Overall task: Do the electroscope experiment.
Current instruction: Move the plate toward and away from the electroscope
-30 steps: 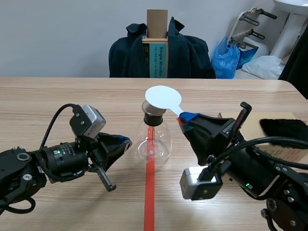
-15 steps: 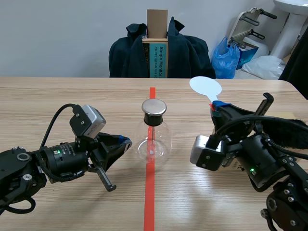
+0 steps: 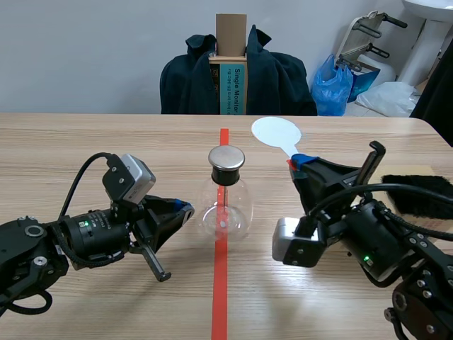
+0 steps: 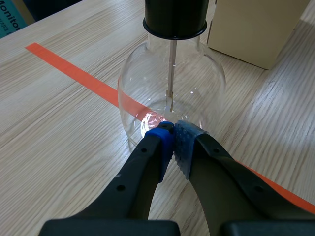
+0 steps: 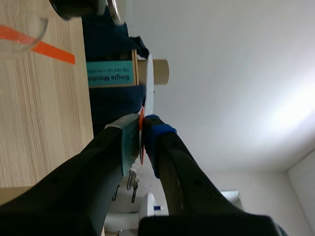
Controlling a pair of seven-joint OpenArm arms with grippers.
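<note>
Handle of white round paddle point(image 3: 274, 132) hidden in clamping right gripper point(image 3: 298, 162) | clear glass electroscope flask point(image 3: 226, 207), black stopper point(image 4: 174, 17), frame centre | left gripper point(image 4: 173, 138) pinched together, empty

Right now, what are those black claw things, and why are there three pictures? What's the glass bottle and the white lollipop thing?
Those are two robot arms. Each ends in a gripper, a claw with two fingers. The wide picture is taken from between the arms, looking across the wooden table. The other two come from small cameras on each arm's wrist, looking past its own fingers.

On the red tape line stands an electroscope: a round glass flask with a black stopper, a shiny metal cap and a thin rod inside.

The left gripper is shut on nothing, its blue tips close by the flask's base. The right gripper pinches the stem of a white round paddle, held in the air beside the cap, not touching it. Past that arm is a cardboard box with a black fuzzy cloth on it.
</note>
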